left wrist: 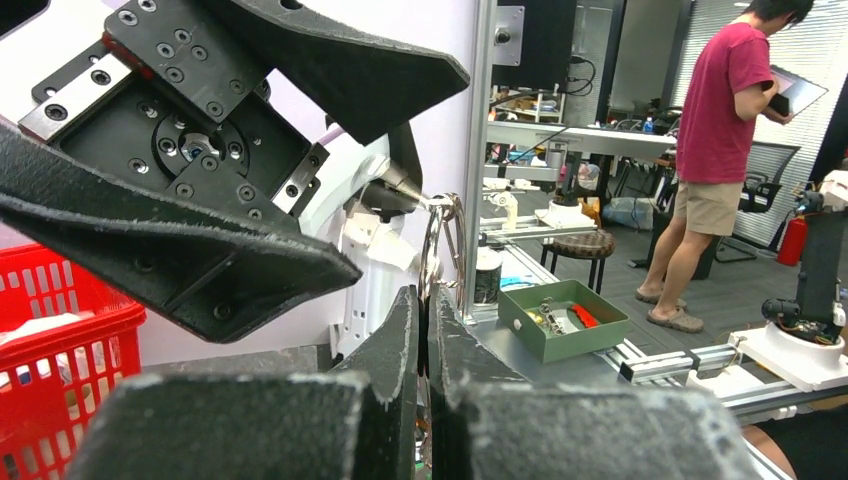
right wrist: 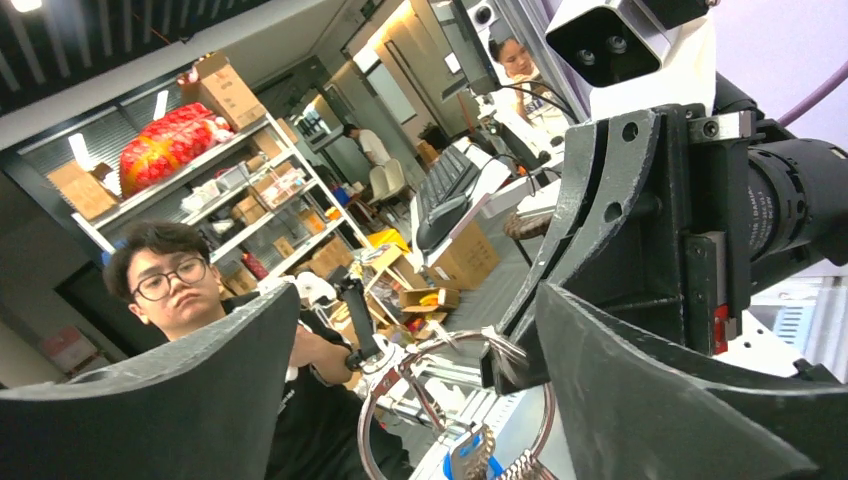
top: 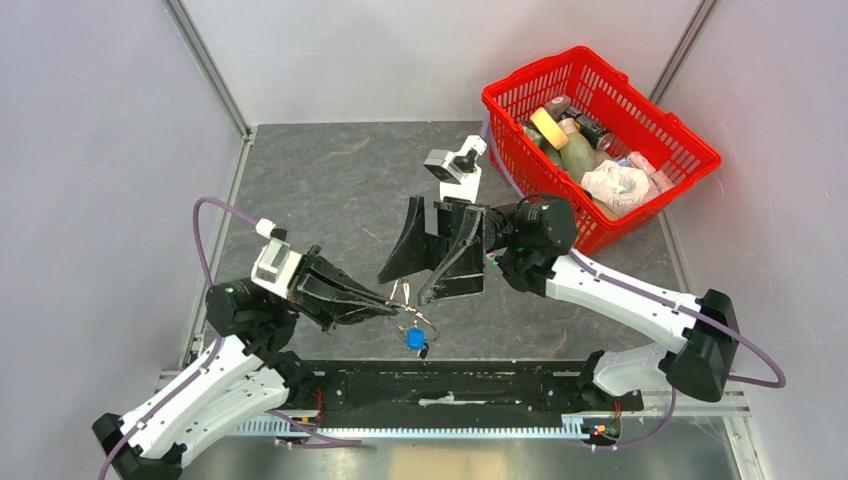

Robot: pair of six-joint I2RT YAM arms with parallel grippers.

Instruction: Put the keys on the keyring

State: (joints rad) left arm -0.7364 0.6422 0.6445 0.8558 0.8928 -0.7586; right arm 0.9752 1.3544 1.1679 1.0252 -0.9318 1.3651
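My left gripper (top: 388, 303) is shut on the thin silver keyring (top: 404, 294) and holds it upright above the table. In the left wrist view the keyring (left wrist: 441, 245) sticks up from the closed gripper (left wrist: 425, 300). A key with a blue head (top: 415, 339) hangs from the ring, with a dark one (top: 424, 351) beside it. My right gripper (top: 408, 288) is open, with one finger on each side of the ring and not touching it. In the right wrist view the ring (right wrist: 450, 337) stands between the spread fingers (right wrist: 418, 300), and silver key blades (right wrist: 470, 454) hang at its bottom. No green key shows.
A red basket (top: 600, 70) full of bottles and other items stands at the back right; it also shows in the left wrist view (left wrist: 50, 330). A metal frame post (top: 210, 70) and grey walls bound the dark table (top: 340, 180).
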